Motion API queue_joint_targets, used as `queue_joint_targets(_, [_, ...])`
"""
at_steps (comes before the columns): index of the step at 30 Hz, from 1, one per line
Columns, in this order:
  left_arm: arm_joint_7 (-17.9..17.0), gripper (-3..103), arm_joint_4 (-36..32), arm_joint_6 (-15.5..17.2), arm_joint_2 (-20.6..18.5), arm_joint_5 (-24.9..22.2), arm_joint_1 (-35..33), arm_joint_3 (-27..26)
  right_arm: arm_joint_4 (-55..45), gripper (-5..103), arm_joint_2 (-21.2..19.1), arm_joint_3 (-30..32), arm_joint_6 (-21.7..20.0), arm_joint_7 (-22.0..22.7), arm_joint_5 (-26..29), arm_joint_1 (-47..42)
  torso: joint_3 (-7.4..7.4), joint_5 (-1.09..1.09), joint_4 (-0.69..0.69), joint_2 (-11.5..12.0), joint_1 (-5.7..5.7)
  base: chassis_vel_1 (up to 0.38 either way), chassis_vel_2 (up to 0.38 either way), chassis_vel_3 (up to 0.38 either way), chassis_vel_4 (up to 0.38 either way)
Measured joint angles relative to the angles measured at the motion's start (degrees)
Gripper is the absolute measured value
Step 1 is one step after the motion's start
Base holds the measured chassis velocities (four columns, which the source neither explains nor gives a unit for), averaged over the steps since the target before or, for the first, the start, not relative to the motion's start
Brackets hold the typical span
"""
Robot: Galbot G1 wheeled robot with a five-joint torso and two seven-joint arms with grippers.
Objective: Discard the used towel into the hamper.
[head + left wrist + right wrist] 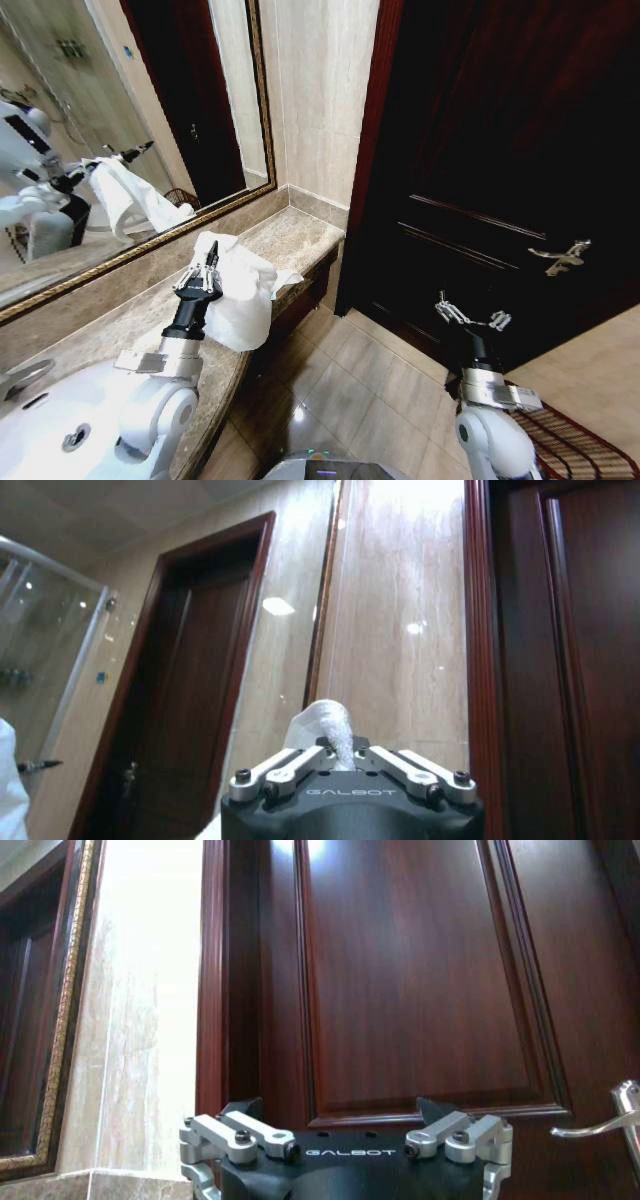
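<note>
The used towel (245, 295) is white and crumpled. It hangs from my left gripper (205, 264) just above the marble counter's right end. That gripper is shut on a fold of it, and in the left wrist view a strip of towel (330, 721) pokes up between the closed fingers of the left gripper (343, 756). My right gripper (471, 316) stands open and empty, low in front of the dark door, and it is also in the right wrist view (340, 1119). Part of the hamper (578, 442) shows as dark red-brown ribs on the floor at the lower right, beside my right arm.
The marble counter (300, 238) runs along the wall under a framed mirror (120, 150), with a white sink (55, 425) at the near left. A dark wooden door (500, 150) with a metal handle (562, 257) stands on the right. Tiled floor (350, 390) lies between the counter and the hamper.
</note>
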State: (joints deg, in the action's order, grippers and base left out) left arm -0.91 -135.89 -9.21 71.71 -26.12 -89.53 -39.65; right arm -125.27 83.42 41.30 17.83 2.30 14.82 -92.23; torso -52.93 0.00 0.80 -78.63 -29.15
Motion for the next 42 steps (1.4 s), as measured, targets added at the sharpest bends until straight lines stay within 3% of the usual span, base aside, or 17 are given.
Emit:
queue_joint_targets(11, [-1.52, 3, 0.65, -0.98, -0.63, 3.40, 0.97, -1.02, 0.57, 100, 0.00, -0.09, 1.27, -0.28, 0.01, 0.35, 0.00, 0.00, 0.00, 0.00, 0.00, 0.000, 0.000, 0.000, 0.000])
queue_joint_targets(42, [-0.46, 3, 0.39, -1.08, -2.07, 3.14, 1.34, 0.21, 0.94, 100, 0.52, -0.28, 3.37, -0.64, -0.60, 0.05, 0.00, 0.01, 0.00, 0.00, 0.00, -0.063, -0.056, -0.058, -0.059])
